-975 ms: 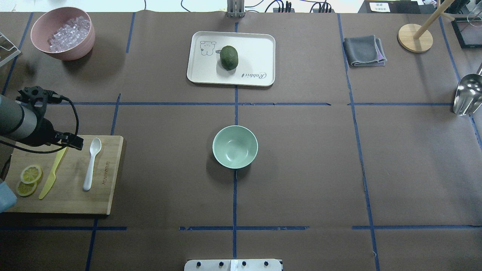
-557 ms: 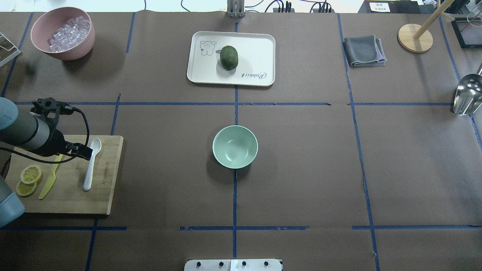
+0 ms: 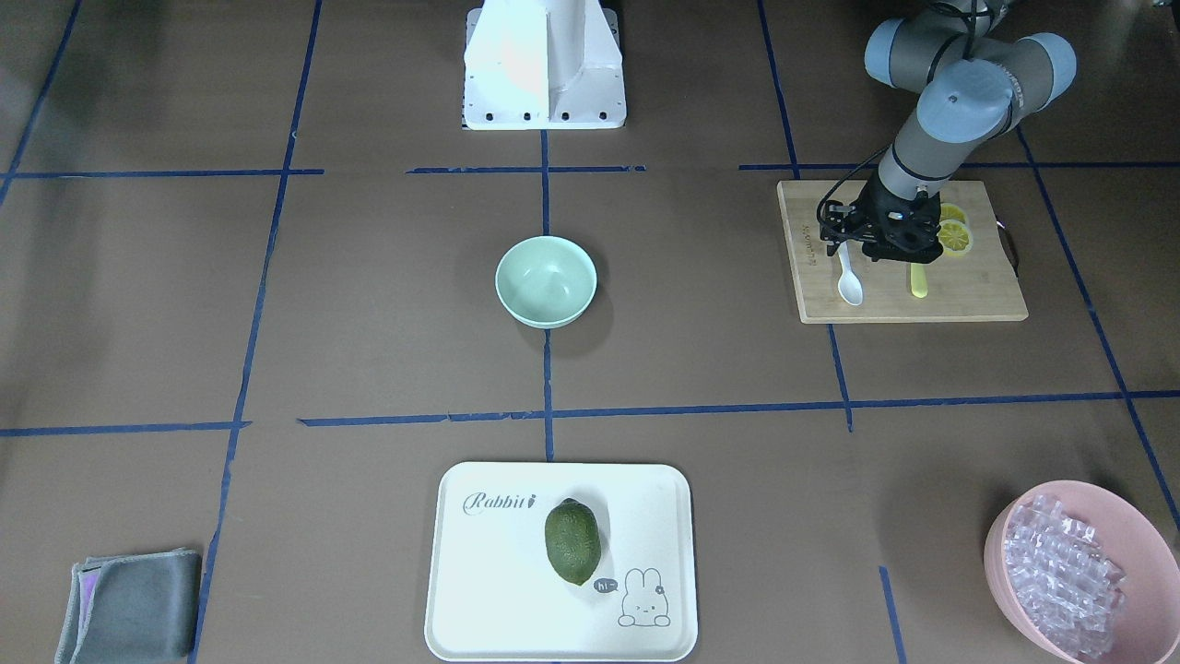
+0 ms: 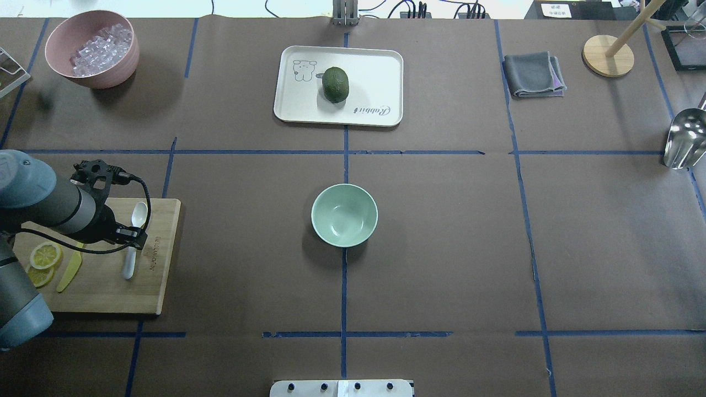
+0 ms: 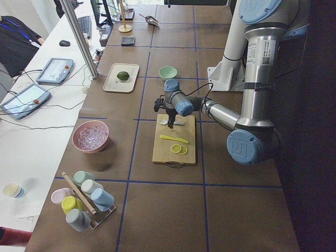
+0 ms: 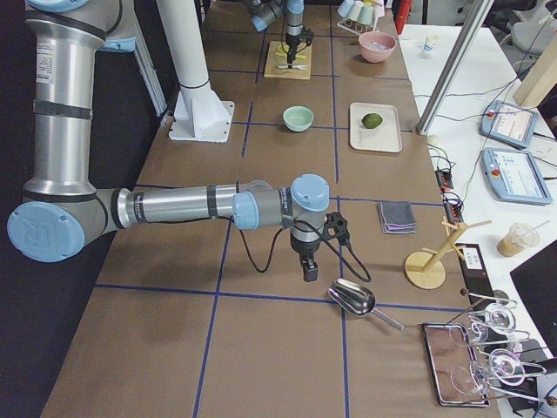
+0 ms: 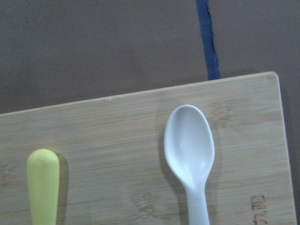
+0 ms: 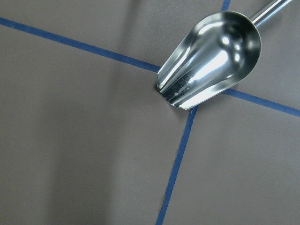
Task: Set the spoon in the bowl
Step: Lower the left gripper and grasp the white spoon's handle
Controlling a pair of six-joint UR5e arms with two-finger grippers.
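Note:
The white spoon (image 4: 140, 213) lies on the wooden cutting board (image 4: 160, 275) at the table's left, scoop toward the far side. It also shows in the front view (image 3: 849, 284) and in the left wrist view (image 7: 190, 150). My left gripper (image 4: 134, 237) hangs just over the spoon's handle and hides its middle; it also shows in the front view (image 3: 857, 249). It is mostly open and starting to close. The mint-green bowl (image 4: 344, 215) stands empty at the table's centre. My right gripper (image 6: 309, 273) hovers far right above the table; I cannot tell its state.
A yellow-green knife (image 4: 69, 275) and lemon slices (image 4: 45, 255) lie on the board left of the spoon. A pink bowl (image 4: 105, 80) of ice stands at the far left, a tray (image 4: 375, 71) with a green fruit far centre, a grey cloth (image 4: 533, 74), a metal scoop (image 4: 684, 138).
My left arm has moved right and toward the near side, from over the knife to over the spoon's handle. The spoon and bowl have not moved.

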